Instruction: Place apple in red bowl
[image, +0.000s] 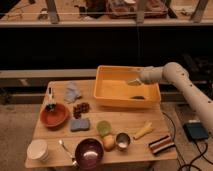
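One pincer (134, 81) hovers over yellow bin (112, 97) at bench (127, 119) rear; spread: cannot tell. Apple (108, 142) at bench front, between purple bowl (89, 152) and metal cup (122, 141), well apart from pincer, nearer camera, picture-left. Red bowl (56, 122) further picture-left. Judgement: apple not yet grasped.

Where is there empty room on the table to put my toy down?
Bare wood runs along the table between the yellow bin and the metal cup, and between the red bowl and white bowl. It is crowded around the apple and purple bowl. The gripper hangs over the yellow bin.
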